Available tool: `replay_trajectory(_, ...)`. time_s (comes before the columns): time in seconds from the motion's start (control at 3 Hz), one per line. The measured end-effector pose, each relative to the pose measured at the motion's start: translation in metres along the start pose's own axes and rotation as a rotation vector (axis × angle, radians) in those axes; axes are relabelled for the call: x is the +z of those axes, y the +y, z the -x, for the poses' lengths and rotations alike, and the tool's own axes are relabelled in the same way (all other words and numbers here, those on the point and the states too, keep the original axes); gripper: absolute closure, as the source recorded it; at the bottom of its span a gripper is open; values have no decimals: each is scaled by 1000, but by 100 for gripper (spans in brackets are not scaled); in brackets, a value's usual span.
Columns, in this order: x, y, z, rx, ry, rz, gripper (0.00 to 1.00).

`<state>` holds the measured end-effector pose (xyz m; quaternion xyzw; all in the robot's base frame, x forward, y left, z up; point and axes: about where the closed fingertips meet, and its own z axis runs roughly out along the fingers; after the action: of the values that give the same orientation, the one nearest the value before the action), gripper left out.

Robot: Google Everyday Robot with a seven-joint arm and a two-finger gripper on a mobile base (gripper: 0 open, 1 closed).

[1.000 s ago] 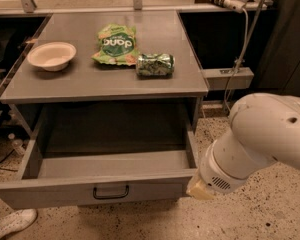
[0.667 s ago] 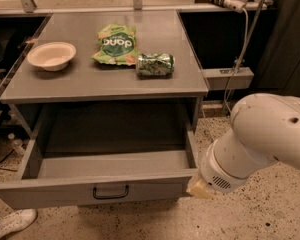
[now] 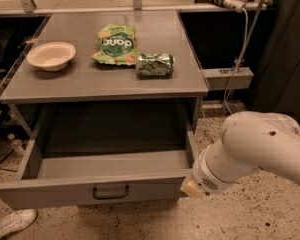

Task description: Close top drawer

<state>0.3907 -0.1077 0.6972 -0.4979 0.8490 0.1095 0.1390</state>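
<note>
The top drawer [image 3: 90,194] is pulled well out from under the grey table [image 3: 90,84]. Its long shallow tray is open to view and its flat front panel faces the camera. The black loop handle [image 3: 110,191] sits at the panel's centre, untouched.

The white arm [image 3: 260,149] comes in from the right, and the gripper [image 3: 191,188] is down at the panel's right end, touching it or just beside it. I cannot tell whether it is released or clenched; only a cream tip shows past the wrist.

On the tabletop are 1 pale bowl [image 3: 51,55], 1 green chip bag [image 3: 116,44] and 1 green can [image 3: 155,64] lying on its side, all well away from the work.

As for handling, this looks like stiff wooden board, and no load shows in the tray, so it should be fairly light and slide on its runners. No grasp seems needed: a flat push on the front panel should do it. Pushing near the centre, by the handle, would be the better bet, since a shove at the far right corner could skew a drawer this wide and make it bind. The closing is not yet done.
</note>
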Motion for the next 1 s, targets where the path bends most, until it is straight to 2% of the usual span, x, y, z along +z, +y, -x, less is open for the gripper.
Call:
replay_trajectory(0.33,21,-15,7,14,-27,-11,100)
replay_trajectory(0.67,39,-30,15,8,-39,-13,100)
replay_trajectory(1.0,45,-50,30,-15,-55,-34,100)
